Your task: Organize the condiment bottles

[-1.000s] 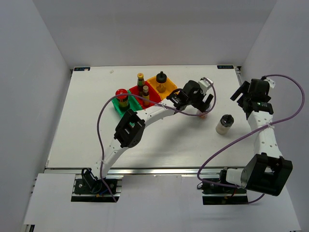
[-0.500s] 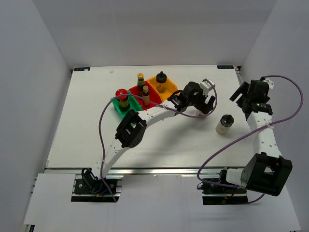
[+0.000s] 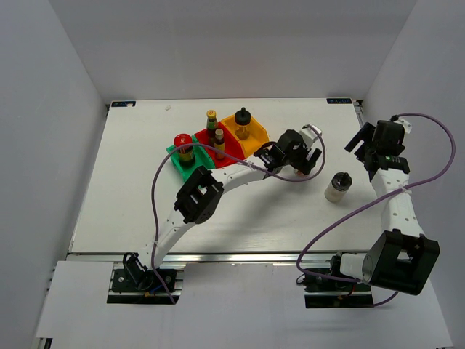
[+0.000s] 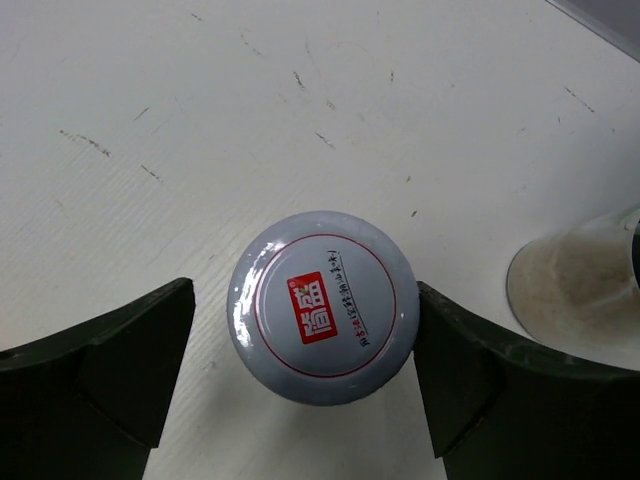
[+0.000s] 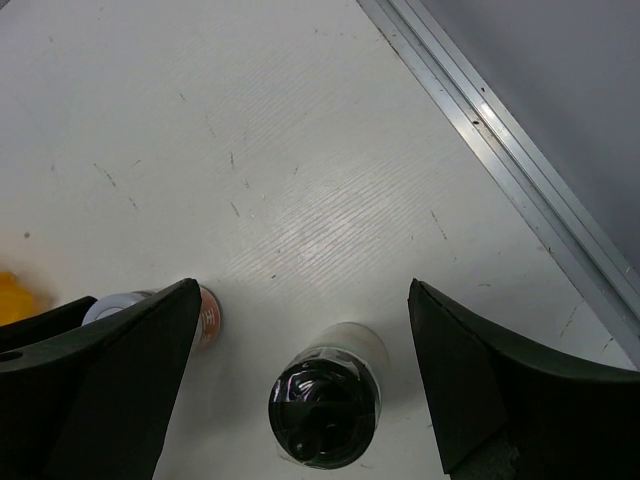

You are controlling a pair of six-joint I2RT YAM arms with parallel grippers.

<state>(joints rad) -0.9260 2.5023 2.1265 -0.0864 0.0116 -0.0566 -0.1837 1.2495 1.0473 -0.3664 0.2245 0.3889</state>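
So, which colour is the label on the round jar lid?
Red square label with white characters; best in left wrist view.

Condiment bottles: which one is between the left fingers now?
The white-lidded jar; one black-topped shaker stands free beside it, the others sit in bins.

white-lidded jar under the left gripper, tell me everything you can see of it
The white-lidded jar stands upright on the white table. From above, its round glossy lid is pale, with a thin red ring, a red square logo and a line of small dark print. The right wrist view shows a sliver of orange-looking side below the lid. It sits between the open fingers of the left gripper: a clear gap at one finger, the other at the rim, contact unclear.
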